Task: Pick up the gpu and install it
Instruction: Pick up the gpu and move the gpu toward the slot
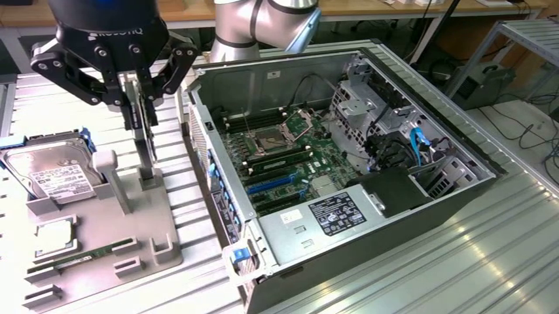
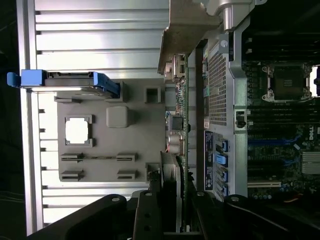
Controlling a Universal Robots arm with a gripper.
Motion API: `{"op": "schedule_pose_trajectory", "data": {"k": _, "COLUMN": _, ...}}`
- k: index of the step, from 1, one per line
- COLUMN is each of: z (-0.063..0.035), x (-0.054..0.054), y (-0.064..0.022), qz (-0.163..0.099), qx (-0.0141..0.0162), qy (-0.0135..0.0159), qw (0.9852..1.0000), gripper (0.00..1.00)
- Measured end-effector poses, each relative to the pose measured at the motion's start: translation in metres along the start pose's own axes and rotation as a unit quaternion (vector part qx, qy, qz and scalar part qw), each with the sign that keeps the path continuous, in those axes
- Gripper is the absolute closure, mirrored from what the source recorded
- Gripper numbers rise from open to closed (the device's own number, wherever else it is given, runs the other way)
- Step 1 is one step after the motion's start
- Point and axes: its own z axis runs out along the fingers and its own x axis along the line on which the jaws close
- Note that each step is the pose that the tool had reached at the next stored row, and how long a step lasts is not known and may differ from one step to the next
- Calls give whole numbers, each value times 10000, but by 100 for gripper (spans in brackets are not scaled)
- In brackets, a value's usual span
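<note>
- The gripper (image 1: 138, 99) was pinched shut on the top edge of the gpu (image 1: 146, 147), which stood upright in the grey tray (image 1: 140, 222), to the exterior view's left of the open computer case (image 1: 297, 268).
- The gpu looked light, stiff and fragile, so its bare board edges seemed the safest hold.

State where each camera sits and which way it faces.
Exterior view: high off the arm, looking down at the open case and gray tray; arm and hand show.
Wrist view: on the wrist, looking along the hand, shut on the gpu, toward the tray.
Shared: hand, gpu, tray, case.
</note>
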Motion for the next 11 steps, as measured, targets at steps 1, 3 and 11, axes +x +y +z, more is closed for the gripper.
{"op": "schedule_pose_trajectory", "data": {"k": 1, "z": 0, "x": -6, "y": 0, "qz": 0, "qx": 0, "qy": 0, "qw": 10000, "gripper": 73}}
{"op": "schedule_pose_trajectory", "data": {"k": 3, "z": 1, "x": -21, "y": 0, "qz": 0, "qx": 1, "qy": 0, "qw": 10000, "gripper": 73}}
{"op": "schedule_pose_trajectory", "data": {"k": 11, "z": 1, "x": -61, "y": 1, "qz": 0, "qx": 2, "qy": 0, "qw": 10000, "gripper": 73}}
